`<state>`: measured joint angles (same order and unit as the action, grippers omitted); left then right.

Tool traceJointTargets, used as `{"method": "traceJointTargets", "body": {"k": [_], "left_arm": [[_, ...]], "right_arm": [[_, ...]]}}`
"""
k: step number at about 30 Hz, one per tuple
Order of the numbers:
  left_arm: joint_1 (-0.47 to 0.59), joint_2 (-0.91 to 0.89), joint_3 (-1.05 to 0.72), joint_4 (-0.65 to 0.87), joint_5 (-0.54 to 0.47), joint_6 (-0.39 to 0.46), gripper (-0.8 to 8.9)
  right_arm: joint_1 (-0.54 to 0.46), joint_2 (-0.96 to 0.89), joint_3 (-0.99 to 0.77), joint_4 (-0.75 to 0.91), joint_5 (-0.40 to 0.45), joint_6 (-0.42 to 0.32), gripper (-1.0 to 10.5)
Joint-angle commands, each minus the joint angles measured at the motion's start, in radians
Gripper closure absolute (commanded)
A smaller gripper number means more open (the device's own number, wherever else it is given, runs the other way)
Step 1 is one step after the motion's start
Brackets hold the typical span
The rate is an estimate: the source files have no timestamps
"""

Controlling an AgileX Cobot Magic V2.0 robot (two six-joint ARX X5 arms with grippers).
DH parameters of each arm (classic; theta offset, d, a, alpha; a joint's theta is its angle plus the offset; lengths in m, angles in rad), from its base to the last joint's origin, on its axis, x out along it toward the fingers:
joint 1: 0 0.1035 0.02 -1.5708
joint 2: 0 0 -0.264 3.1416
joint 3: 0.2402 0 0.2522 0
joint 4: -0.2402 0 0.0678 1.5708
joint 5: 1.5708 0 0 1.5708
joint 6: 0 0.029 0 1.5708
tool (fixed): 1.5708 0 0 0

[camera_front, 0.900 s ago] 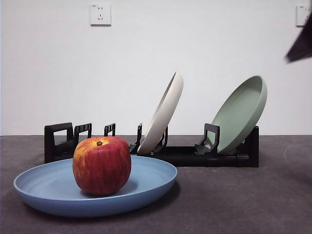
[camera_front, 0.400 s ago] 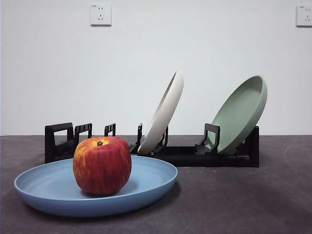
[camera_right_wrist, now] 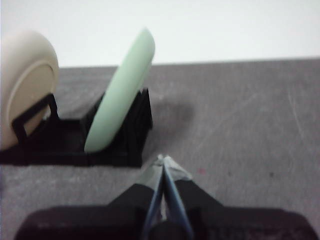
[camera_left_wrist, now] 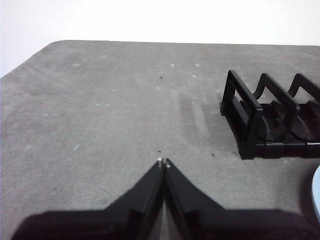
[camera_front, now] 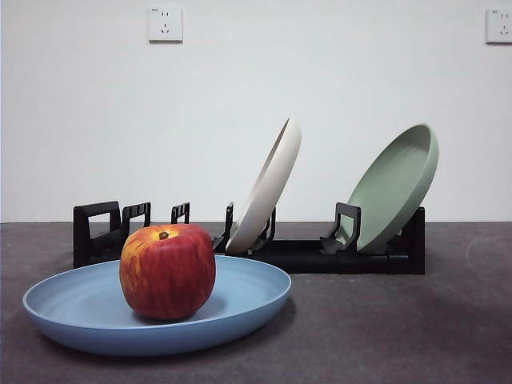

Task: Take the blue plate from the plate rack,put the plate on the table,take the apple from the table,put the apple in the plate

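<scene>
Blue plate [camera_front: 240,308] lying flat on the dark grey counter [camera_front: 400,328] at the front left, nearest the low camera. Sitting upright inside it, about at its middle: red apple [camera_front: 167,271], yellow-orange streaks near the top, small brown stem showing. Behind both, stretching across the middle of the counter: black plate rack [camera_front: 96,232], its left slots standing empty. Leaning in a middle slot, tilting to the right: cream-white plate [camera_front: 268,188]. Further right, resting against the rack's right end and tilting the same way: sage-green plate [camera_front: 396,188]. High on the white wall behind: one socket [camera_front: 165,23] at the left, another socket [camera_front: 498,25] at the right edge.

From the left wrist camera: left hand [camera_left_wrist: 163,162] hovering over bare counter [camera_left_wrist: 100,125], both black jaws pressed together tip to tip, pinching nothing; rack end [camera_left_wrist: 250,125] lying near it, a sliver of the blue plate [camera_left_wrist: 316,192] peeking in at the picture's edge.

From the right wrist camera, somewhat blurred: right hand [camera_right_wrist: 162,162] also pressed together and holding nothing, hanging over the counter [camera_right_wrist: 240,115] just beside the rack's end [camera_right_wrist: 125,140], with the sage-green plate [camera_right_wrist: 120,100] and cream-white plate [camera_right_wrist: 25,85] standing in their slots beyond.
</scene>
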<state>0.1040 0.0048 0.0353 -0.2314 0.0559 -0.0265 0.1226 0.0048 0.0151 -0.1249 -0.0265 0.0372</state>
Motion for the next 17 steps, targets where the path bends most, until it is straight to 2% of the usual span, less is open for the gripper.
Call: {"method": "traceJointTargets", "body": {"k": [1, 8, 11, 17], "left_arm": [[0.003, -0.003, -0.016, 0.007, -0.001, 0.001, 8.14], [0.003, -0.003, -0.016, 0.007, -0.001, 0.001, 8.14], [0.003, -0.003, -0.016, 0.007, -0.001, 0.001, 8.14], [0.003, -0.003, -0.016, 0.007, -0.001, 0.001, 8.14]], "right_arm": [[-0.002, -0.004, -0.01, -0.008, -0.002, 0.026, 9.5], [-0.002, -0.004, -0.01, -0.058, -0.028, 0.034, 9.5], [-0.001, -0.004, -0.01, -0.057, -0.026, 0.1, 9.5], [-0.001, -0.004, -0.009, -0.056, -0.02, 0.101, 9.5]]}}
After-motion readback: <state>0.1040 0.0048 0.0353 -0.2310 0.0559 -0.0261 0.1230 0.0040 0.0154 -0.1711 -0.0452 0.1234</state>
